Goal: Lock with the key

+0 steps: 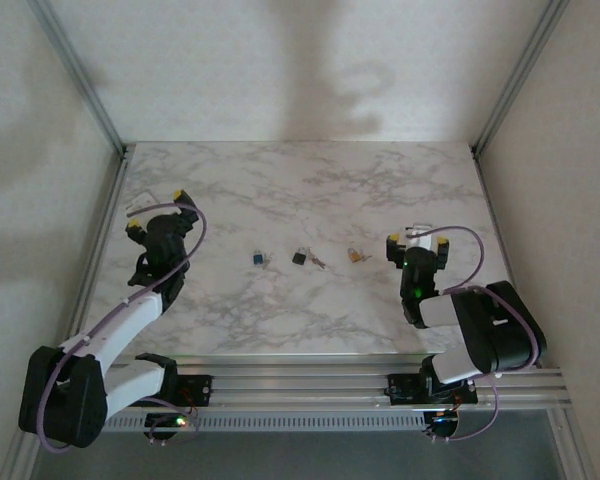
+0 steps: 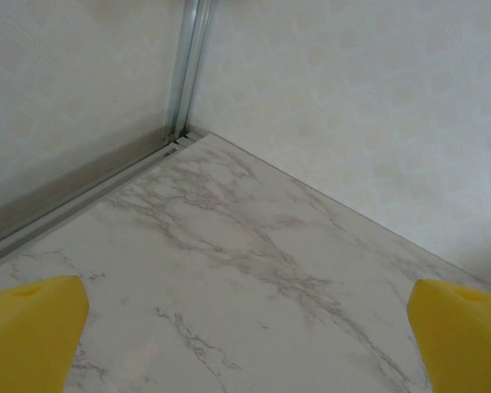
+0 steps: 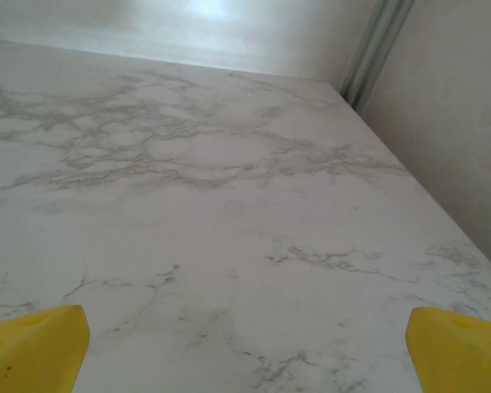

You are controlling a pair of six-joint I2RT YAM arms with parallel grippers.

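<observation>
Marble counter (image 1: 310, 190) — blue padlock (image 1: 259, 258), black padlock (image 1: 299, 257), brass padlock (image 1: 357, 256) lined up between both arms, likely for easy reach — left jaws, right jaws spread wide, holding nothing.

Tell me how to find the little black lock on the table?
Start at the white marble table, where three tiny padlocks lie in a row across the middle. The small black padlock is the middle one. Its neighbours are a small blue padlock on its left and a brass-coloured padlock on its right.
</observation>
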